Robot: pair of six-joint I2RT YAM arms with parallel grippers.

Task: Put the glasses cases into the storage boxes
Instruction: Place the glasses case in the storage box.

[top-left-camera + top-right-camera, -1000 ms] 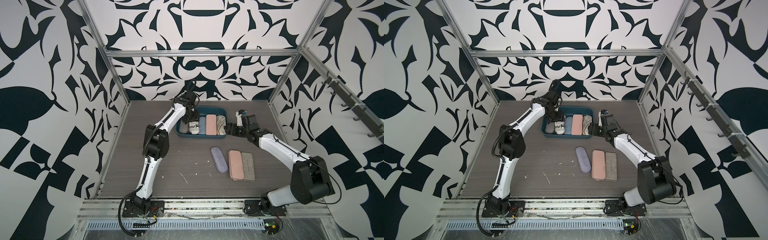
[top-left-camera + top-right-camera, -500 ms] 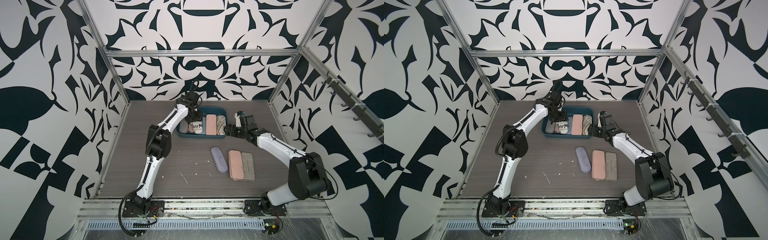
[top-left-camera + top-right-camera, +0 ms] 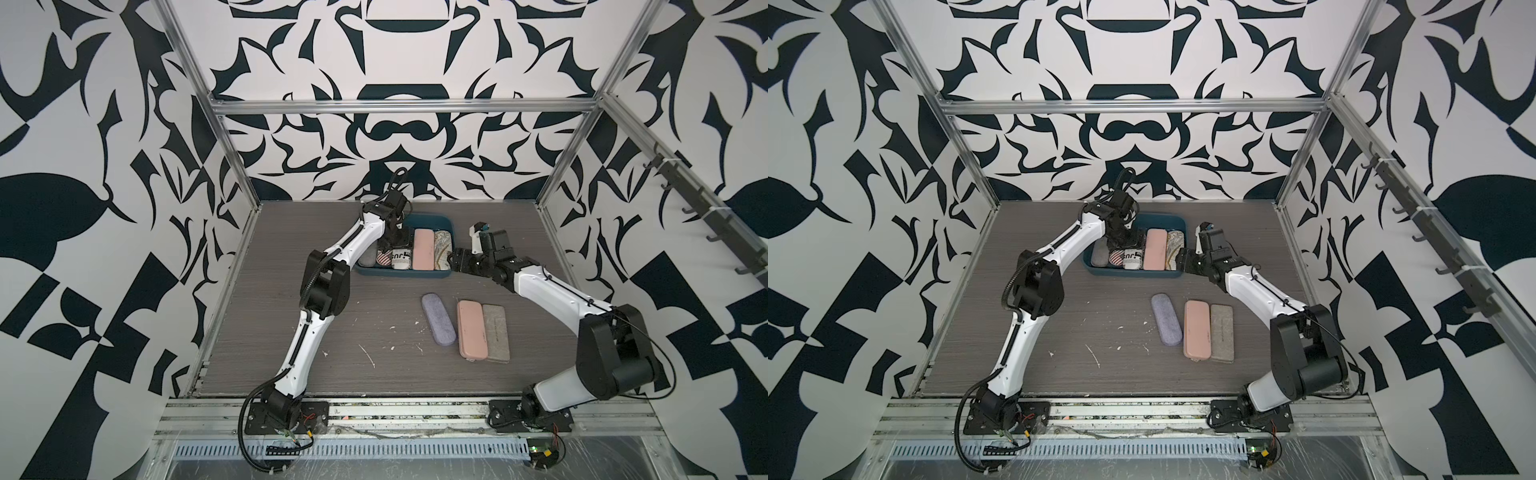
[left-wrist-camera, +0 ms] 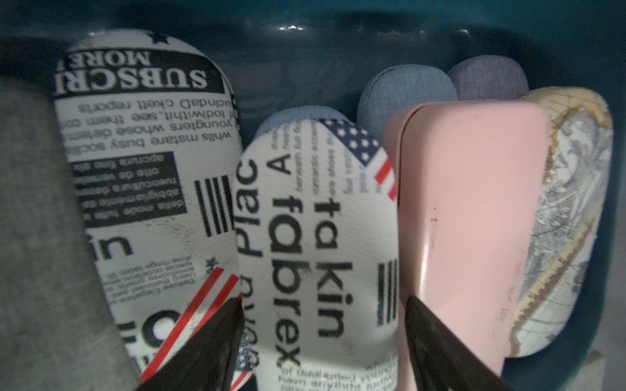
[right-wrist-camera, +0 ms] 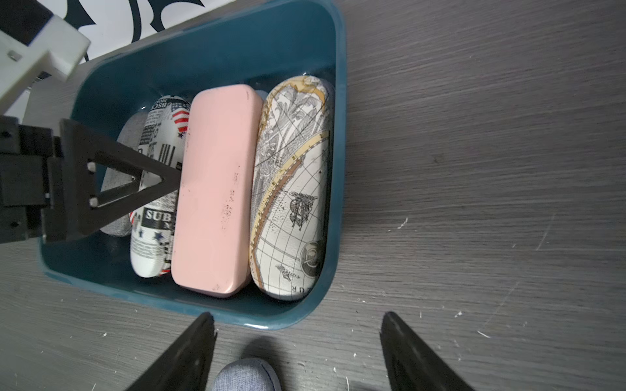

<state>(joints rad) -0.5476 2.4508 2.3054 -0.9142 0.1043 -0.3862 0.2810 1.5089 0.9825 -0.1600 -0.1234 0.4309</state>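
Note:
The teal storage box [image 3: 399, 272] [image 3: 1133, 274] holds a grey felt case [image 3: 368, 257], a flag-print case [image 3: 384, 258], a newspaper-print case [image 4: 318, 237], a pink case [image 5: 216, 189] and a map-print case [image 5: 294, 189]. Light blue and lavender cases [image 4: 406, 91] show underneath. My left gripper [image 4: 321, 301] [image 3: 397, 241] is down in the box, open, its jaws on either side of the newspaper-print case, which rests in the box. My right gripper [image 5: 298, 318] [image 3: 457, 259] hangs open and empty over the table, just outside the box's right side.
On the table near the front right lie a lavender case [image 3: 438, 319], a pink case [image 3: 471, 330] and a grey felt case [image 3: 496, 332], side by side. A rounded fabric case end [image 5: 244, 374] shows below my right jaws. White specks dot the wood-grain table.
My left gripper carried the newspaper-print case rightward onto the light blue case in the box, and its jaws have widened. The right gripper edged a little closer to the box.

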